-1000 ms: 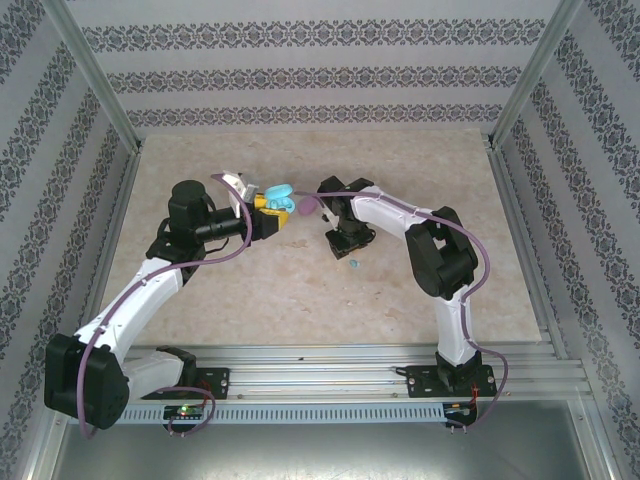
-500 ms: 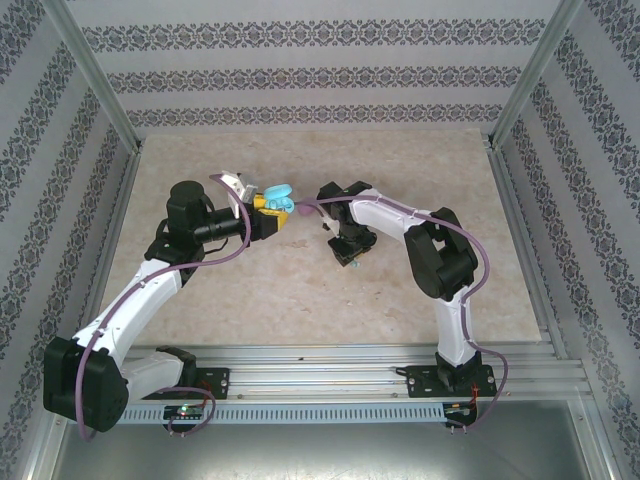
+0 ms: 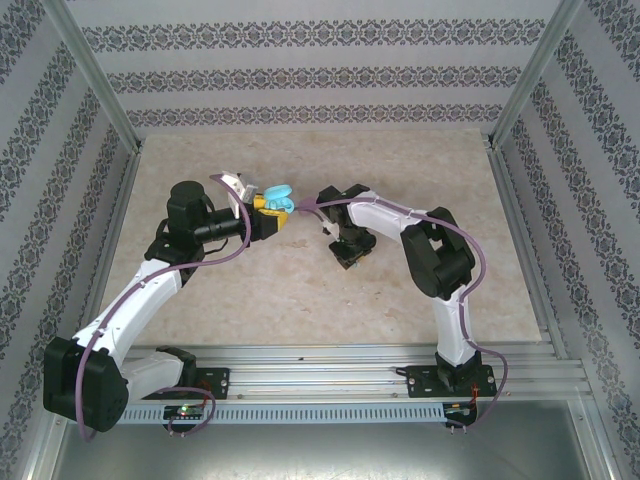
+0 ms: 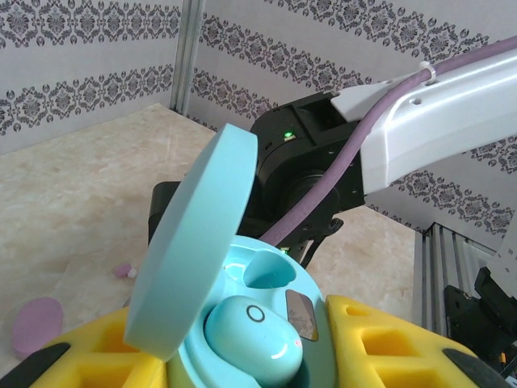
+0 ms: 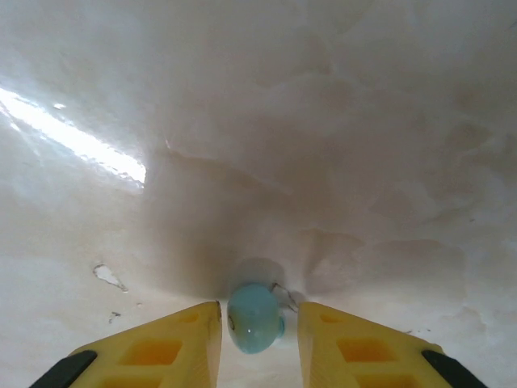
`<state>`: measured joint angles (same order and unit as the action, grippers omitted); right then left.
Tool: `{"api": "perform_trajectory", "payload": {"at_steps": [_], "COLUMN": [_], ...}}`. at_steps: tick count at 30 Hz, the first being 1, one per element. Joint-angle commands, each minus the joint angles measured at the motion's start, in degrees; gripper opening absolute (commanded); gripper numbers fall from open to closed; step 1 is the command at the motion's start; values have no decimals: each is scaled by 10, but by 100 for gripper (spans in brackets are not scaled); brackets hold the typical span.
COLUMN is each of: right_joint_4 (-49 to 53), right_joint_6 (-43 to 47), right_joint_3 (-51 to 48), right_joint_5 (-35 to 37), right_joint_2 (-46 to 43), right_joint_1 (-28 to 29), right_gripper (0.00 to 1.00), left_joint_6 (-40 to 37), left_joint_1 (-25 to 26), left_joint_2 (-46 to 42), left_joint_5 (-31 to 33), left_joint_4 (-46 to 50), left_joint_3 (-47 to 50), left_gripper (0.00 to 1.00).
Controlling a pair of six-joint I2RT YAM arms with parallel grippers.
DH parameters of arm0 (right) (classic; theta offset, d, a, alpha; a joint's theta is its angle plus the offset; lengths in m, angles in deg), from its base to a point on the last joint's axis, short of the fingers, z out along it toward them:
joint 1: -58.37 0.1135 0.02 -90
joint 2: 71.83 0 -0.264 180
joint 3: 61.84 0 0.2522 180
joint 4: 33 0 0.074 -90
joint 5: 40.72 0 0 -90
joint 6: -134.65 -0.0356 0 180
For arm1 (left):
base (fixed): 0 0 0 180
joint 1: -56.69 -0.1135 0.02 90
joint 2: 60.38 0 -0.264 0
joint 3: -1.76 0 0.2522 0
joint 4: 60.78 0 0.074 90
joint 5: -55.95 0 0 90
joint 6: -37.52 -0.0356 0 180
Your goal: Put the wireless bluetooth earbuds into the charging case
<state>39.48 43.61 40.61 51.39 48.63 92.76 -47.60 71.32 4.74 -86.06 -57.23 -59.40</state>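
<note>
Earbud [image 5: 254, 317], glossy cyan pebble, lies between right end effector's [image 5: 258, 309] yellow wedge fingers [image 5: 174, 341].

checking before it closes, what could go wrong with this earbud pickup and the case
1. The cyan earbud is tiny, round and roughly centred between the right jaws; closing unevenly may flick it across the table.
2. The left jaws hold the cyan case, and its lid leans over the empty socket, so the earbud could knock the lid going in.
</note>
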Motion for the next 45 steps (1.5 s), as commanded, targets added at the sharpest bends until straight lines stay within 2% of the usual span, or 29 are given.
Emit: {"api": "perform_trajectory", "payload": {"at_steps": [1,7,10,19,25,34,40,45], "right_joint_4": [4,2,-8,-61,-77,-177,-190,-160], "right_joint_6": [10,9,-3,-91,-148,-206,-184,-165], "right_joint_3": [-6,-8,-14,-57,-45,-11,57,130], "right_joint_5": [6,5,-25,-146,-196,-286,-312,-317], "right_joint_2": [16,18,0,-160,-268,-396,-383,-340], "right_joint_1": [6,5,-4,-68,-74,-41,22,41], "right_gripper": [30,25,22,17,16,16,17,17], "left_joint_6": [-11,-14,-13,9,15,50,56,60], "left_joint_1": [5,5,5,5,5,6,6,6], "left_joint_2": [-12,-14,-14,-9,-6,28,42,40], "left_joint_5": [1,1,1,-7,-26,-76,-95,-106], "left_joint_4": [6,10,7,-30,-39,-104,-114,-114], "left_joint_3": [-4,-7,-8,-15,-16,-32,-38,-35], "left_gripper": [22,22,22,21,22,22,22,22]}}
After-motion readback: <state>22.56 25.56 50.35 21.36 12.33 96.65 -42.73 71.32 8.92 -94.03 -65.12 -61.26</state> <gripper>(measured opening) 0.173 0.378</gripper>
